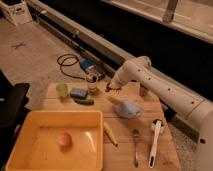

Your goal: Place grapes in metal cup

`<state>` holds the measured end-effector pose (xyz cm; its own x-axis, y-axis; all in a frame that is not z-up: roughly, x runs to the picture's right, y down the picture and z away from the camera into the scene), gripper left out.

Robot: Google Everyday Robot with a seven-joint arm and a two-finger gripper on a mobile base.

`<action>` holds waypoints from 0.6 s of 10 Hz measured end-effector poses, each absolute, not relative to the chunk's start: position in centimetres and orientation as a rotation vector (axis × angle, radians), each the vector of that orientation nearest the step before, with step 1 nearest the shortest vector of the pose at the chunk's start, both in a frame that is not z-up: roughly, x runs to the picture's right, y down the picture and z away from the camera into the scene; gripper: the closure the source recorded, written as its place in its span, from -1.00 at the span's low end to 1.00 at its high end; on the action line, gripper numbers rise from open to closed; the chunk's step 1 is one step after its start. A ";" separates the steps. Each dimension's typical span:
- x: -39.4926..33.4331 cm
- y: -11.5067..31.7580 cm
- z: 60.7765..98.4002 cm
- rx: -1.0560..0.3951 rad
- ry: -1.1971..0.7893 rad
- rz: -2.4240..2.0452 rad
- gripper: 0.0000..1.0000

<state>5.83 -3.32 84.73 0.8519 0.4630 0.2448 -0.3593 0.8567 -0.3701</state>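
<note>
The gripper (112, 88) is seen down at the grapes (113, 91), right of the glass jar (92, 83); whether they are clasped cannot be told. The metal cup (144, 90) is placed further right, at the table's (120, 150) far edge.

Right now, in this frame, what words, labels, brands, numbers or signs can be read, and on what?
No text can be read anywhere.
White box on the floor: dark marks, too blurred to read.
Blue cross mark on the floor: no lettering.
Gripper, beside the glass jar over the table: no marking shows.
</note>
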 end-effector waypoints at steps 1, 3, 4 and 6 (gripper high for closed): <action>6.4 -4.2 84.0 -0.289 -0.331 0.442 1.00; 8.2 -5.8 83.2 -0.241 -0.312 0.459 1.00; 9.7 -6.8 83.1 -0.218 -0.291 0.475 1.00; 12.2 -8.7 83.3 -0.193 -0.252 0.507 1.00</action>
